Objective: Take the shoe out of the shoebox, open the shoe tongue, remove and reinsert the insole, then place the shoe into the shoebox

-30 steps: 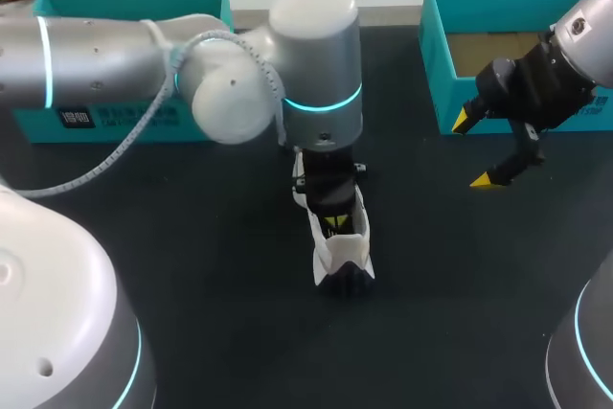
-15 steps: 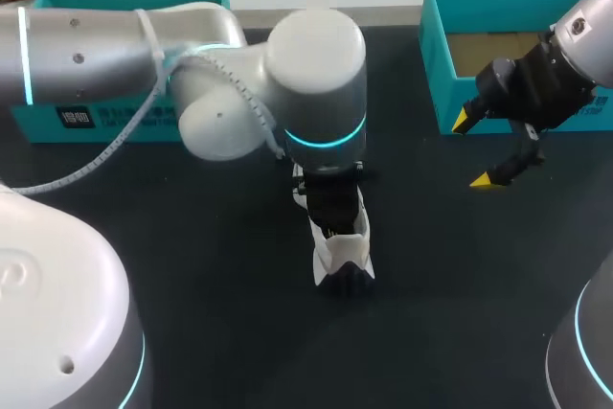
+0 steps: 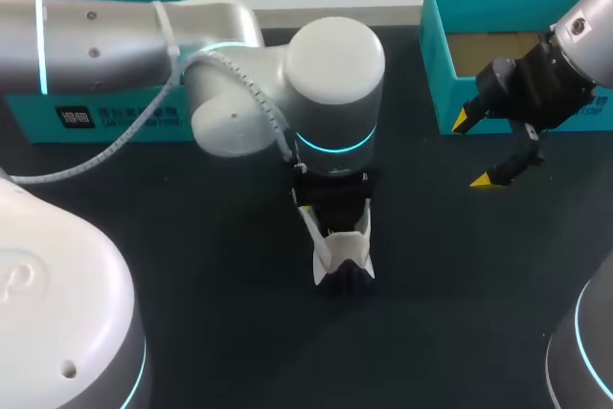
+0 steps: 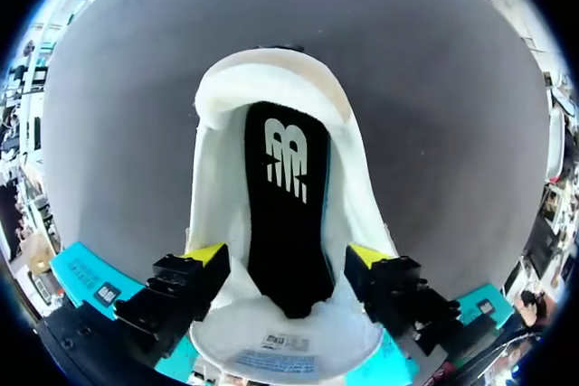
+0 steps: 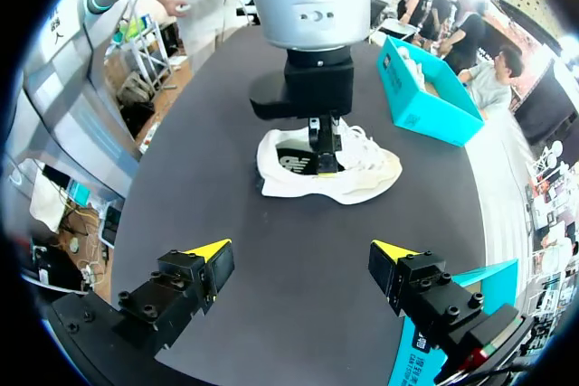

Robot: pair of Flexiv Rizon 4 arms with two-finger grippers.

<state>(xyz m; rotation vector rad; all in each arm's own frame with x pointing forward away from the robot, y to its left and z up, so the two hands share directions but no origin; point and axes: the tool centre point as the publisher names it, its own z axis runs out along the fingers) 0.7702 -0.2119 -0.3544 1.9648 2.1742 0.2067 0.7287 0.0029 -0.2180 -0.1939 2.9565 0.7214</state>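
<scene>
A white shoe [image 3: 343,254] lies on the dark table, its heel pointing at the near edge. A black insole [image 4: 285,205] with a white logo lies inside it. My left gripper [image 4: 288,255] hangs straight down over the shoe's opening, open, one yellow tip above each side wall and the insole between them untouched. The pulled-back tongue [image 4: 289,341] shows under the fingers. The right wrist view shows the same shoe [image 5: 362,174] with the left gripper [image 5: 321,146] dipping into it. My right gripper [image 3: 476,150] hovers open and empty in front of the teal shoebox [image 3: 436,64].
A second teal box part [image 3: 96,122] sits at the back left, partly behind my left arm. The left arm's large joints [image 3: 330,74] cover the table's middle. The shoebox's brown floor [image 3: 493,50] shows through its open top.
My left gripper went from shut inside the shoe to wide open. The left arm's wrist shifted slightly right and toward the near edge. The right arm has stayed put.
</scene>
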